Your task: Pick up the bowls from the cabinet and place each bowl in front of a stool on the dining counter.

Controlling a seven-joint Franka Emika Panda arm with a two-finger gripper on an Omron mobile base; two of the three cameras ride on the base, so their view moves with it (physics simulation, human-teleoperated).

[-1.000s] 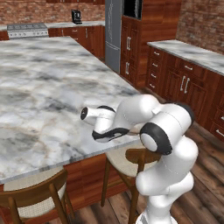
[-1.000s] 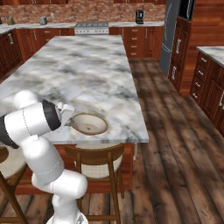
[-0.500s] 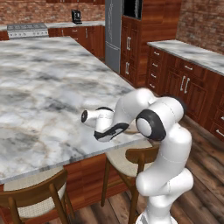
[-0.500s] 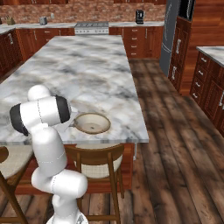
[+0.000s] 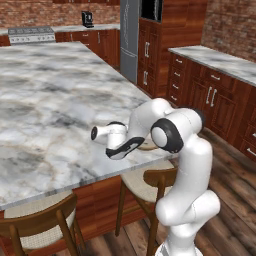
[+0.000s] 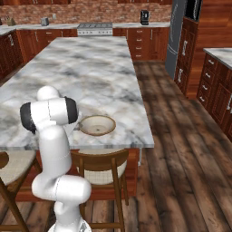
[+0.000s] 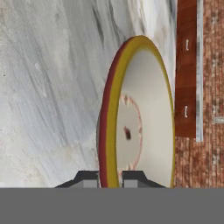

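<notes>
— Where was the cream bowl [image 7: 140, 127] found relative to the jaws?

— In the hand view its rim was seen passing straight down between the two dark fingertips [image 7: 89, 178], one tip on the outer side at about 7 o'clock of the bowl, the other on the inner side at about 6 o'clock. The gripper [image 7: 110, 179] was closed on that rim — the jaws were drawn in tight against it.

— And where was the bowl set in the room?

— On the dining counter [image 6: 86, 77], as shown in the right base view: the bowl [image 6: 97, 125] was seen sitting on the marble near the near edge, just beside the white arm at its 3 o'clock. A stool [image 6: 102, 168] was placed directly below it at 6 o'clock, under the counter's edge. In the left base view the bowl [image 5: 148, 145] was mostly hidden behind the arm; only a sliver of rim could be made out.

— How was the bowl's look recorded?

— Wide and shallow, with a cream inside, a yellowish rim band and a reddish-brown outer edge. A paler, speckled disc was noted at the bottom, with a small dark mark at its centre.
</notes>
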